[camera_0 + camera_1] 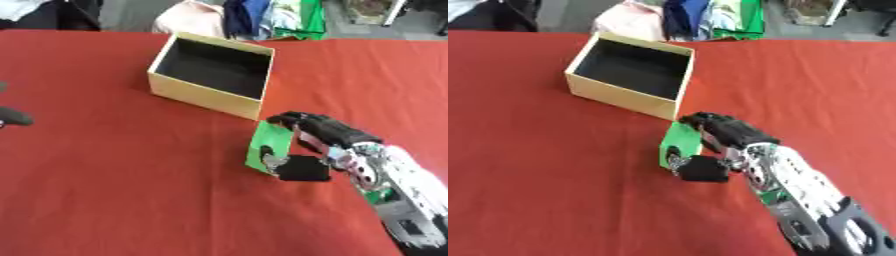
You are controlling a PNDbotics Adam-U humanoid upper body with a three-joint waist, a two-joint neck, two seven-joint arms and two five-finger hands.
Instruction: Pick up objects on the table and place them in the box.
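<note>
Fingers and thumb of the right hand [328, 134] are curled around a green block [268, 148], which is held upright on the red tablecloth [105, 190] just beside the open cardboard box [203, 94].

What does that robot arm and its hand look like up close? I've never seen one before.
The right robot hand has black fingers and a black thumb pad. Behind it the wrist and forearm are shiny silver metal with small red and green spots, ending in a dark block with pale patches near the lower corner. At the left edge only a dark rounded tip of the left robot hand shows.
</note>
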